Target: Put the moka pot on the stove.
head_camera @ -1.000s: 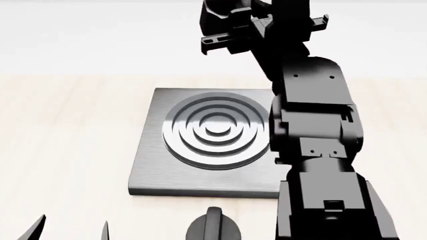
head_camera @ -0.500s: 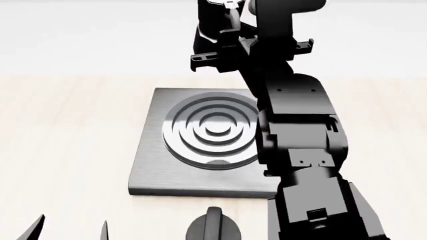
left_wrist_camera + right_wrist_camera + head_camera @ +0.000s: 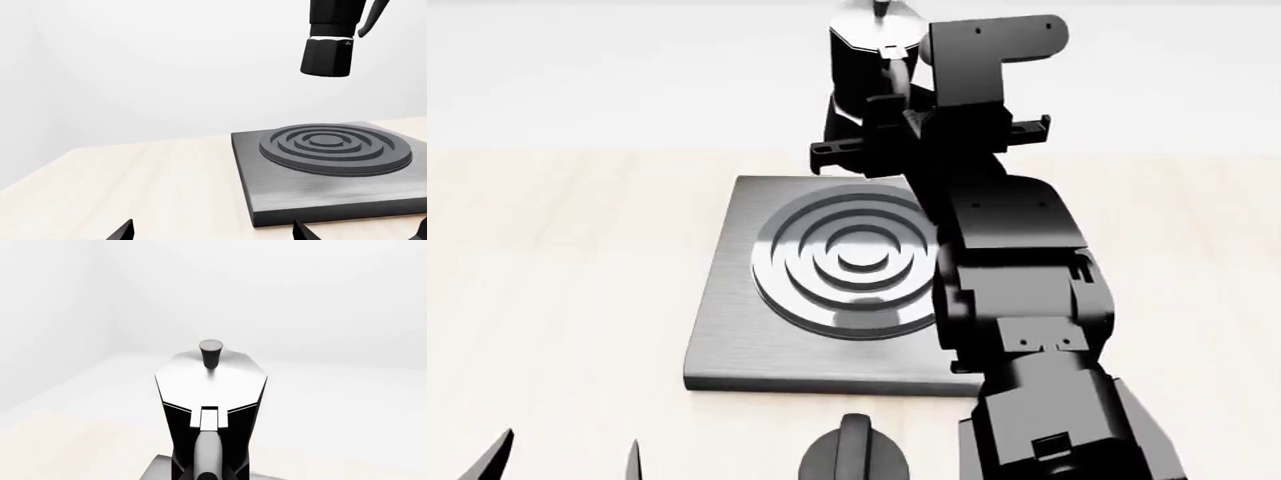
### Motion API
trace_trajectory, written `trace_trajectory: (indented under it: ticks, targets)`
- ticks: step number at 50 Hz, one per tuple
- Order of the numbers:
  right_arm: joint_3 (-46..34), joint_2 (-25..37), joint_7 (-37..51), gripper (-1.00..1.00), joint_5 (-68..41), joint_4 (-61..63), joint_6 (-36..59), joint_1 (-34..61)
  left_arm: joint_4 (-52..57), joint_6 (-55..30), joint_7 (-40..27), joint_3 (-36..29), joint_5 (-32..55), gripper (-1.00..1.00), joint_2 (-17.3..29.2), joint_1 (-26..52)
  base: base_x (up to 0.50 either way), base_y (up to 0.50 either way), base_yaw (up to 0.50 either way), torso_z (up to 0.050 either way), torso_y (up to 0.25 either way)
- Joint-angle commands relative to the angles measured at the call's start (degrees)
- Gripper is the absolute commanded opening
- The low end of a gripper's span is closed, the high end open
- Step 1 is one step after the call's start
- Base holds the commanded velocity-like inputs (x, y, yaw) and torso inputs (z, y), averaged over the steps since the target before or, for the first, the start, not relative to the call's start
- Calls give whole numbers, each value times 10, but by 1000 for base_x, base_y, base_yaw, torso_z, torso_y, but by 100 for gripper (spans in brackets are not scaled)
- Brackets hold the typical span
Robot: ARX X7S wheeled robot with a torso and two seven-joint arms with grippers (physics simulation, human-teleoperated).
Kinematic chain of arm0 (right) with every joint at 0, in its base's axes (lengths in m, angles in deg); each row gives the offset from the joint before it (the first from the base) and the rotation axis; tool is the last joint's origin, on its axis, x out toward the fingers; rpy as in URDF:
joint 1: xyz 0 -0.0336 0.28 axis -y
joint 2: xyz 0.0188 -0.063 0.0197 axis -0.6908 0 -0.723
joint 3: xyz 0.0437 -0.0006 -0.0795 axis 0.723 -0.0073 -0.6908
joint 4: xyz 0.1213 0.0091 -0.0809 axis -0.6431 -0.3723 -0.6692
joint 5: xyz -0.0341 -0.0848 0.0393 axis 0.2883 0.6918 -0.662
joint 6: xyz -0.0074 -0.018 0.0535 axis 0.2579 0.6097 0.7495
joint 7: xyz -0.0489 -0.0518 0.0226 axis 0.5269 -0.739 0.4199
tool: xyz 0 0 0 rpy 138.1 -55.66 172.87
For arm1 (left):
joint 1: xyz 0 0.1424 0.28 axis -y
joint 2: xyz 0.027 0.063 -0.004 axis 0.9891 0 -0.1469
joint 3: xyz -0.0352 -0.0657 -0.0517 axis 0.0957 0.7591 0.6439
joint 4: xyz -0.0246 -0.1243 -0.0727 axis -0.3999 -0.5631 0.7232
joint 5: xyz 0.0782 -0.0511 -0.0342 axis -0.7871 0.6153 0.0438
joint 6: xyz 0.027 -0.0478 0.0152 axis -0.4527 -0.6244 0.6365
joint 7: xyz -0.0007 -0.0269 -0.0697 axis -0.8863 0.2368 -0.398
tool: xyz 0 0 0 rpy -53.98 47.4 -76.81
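Observation:
The moka pot (image 3: 857, 70), black and faceted with a silver lid, hangs in the air over the far edge of the stove (image 3: 723, 335). My right gripper (image 3: 894, 122) is shut on the pot's handle side. From the left wrist, the pot's base (image 3: 325, 55) is well above the ring burner (image 3: 333, 147), not touching it. In the right wrist view the moka pot (image 3: 179, 390) fills the middle, with its knob (image 3: 211, 352) on top and the curved handle (image 3: 208, 450) toward the camera. My left gripper (image 3: 565, 465) stands open low at the front left, with nothing in it.
A round black dial knob (image 3: 854, 455) sits on the light wooden table (image 3: 561, 280) just in front of the stove. My right arm (image 3: 1028, 320) reaches over the stove's right side. A white wall is behind the table.
My right arm has swung left and lower in the head view, carrying the moka pot into sight above the stove's far edge. The left gripper has stayed put.

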Motion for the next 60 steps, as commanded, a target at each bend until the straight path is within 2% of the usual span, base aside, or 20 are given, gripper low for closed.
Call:
trace_trajectory:
  ticks: [1, 23, 60]
  targets:
    - [39, -2, -1, -100, 36, 0, 2, -5, -6, 14, 0, 3, 2, 100, -3, 0, 0, 0, 0, 0, 0]
    - [73, -2, 1, -100, 75, 0, 15, -23, -6, 15, -3, -1, 6, 100, 0, 1, 0, 0, 0, 0, 1]
    - [-23, -2, 9, -100, -22, 0, 16, -48, -5, 13, -11, -7, 10, 100, 4, 3, 0, 0, 0, 1, 1]
